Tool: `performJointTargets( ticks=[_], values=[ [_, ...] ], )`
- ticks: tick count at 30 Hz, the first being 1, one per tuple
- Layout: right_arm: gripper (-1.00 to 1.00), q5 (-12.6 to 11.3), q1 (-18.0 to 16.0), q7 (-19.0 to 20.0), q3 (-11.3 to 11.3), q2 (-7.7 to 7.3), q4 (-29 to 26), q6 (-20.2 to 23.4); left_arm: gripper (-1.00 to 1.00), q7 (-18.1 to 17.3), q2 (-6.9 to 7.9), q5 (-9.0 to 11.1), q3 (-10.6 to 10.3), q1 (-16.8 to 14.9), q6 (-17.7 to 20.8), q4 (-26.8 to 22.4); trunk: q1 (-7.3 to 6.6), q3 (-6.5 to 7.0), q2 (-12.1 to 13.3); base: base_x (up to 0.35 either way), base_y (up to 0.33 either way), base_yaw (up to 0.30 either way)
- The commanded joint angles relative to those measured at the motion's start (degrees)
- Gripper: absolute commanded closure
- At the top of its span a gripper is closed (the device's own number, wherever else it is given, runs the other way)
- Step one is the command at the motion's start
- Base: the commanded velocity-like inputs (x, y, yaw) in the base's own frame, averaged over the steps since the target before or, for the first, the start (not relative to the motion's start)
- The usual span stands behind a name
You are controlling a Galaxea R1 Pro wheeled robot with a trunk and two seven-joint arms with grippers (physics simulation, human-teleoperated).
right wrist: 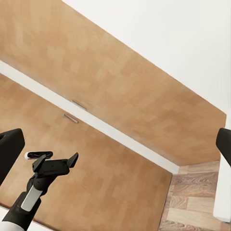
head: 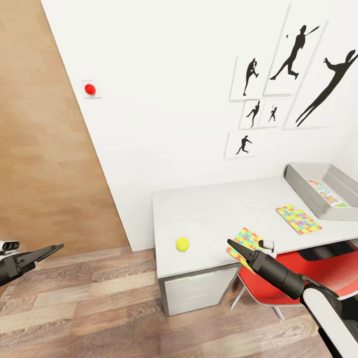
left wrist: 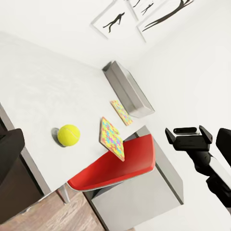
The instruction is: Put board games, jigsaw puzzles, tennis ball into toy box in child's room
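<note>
The pale table (head: 219, 209) stands against the wall. On it lie the yellow-green tennis ball (head: 182, 243) (left wrist: 68, 135) near the front edge, one jigsaw puzzle (head: 246, 237) (left wrist: 112, 138) at the front edge, and a second puzzle (head: 298, 219) (left wrist: 121, 111) beside the grey toy box (head: 298, 171) (left wrist: 127, 89). A flat colourful item (head: 325, 193) lies in the box. My right gripper (head: 230, 243) (left wrist: 187, 134) is open and empty, and overlaps the near puzzle in the head view. My left gripper (head: 59, 246) (right wrist: 53, 161) is open over the floor, far left of the table.
A red chair (head: 298, 271) (left wrist: 115, 163) is tucked under the table's right part. A drawer unit (head: 199, 291) stands under its left end. A wooden door panel (head: 44, 149) and a red wall button (head: 90, 89) are at left. Wood floor (head: 109, 308) lies in front.
</note>
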Motion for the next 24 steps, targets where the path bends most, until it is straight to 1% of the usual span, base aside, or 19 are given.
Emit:
performJointTargets(
  ticks=[1,15,24],
  values=[
    [-1.0,-0.6,0.0,-0.1,0.0,-0.03,0.0,0.4,-1.0,-0.2,0.01,-0.1,0.0,0.0,0.5,0.0,0.04,-0.11,-0.1,0.077,0.019,0.0],
    [-1.0,-0.6,0.0,-0.1,-0.1,-0.1,0.0,0.5,-1.0,-0.2,0.01,0.0,0.0,0.0,0.1,0.0,0.04,-0.07,-0.1,0.076,0.004,0.0],
    [-1.0,-0.6,0.0,0.0,0.0,-0.1,-0.1,0.4,-1.0,-0.2,0.01,0.0,0.0,0.0,0.1,0.0,0.04,0.59,-0.1,0.047,0.0,-0.056]
  ],
)
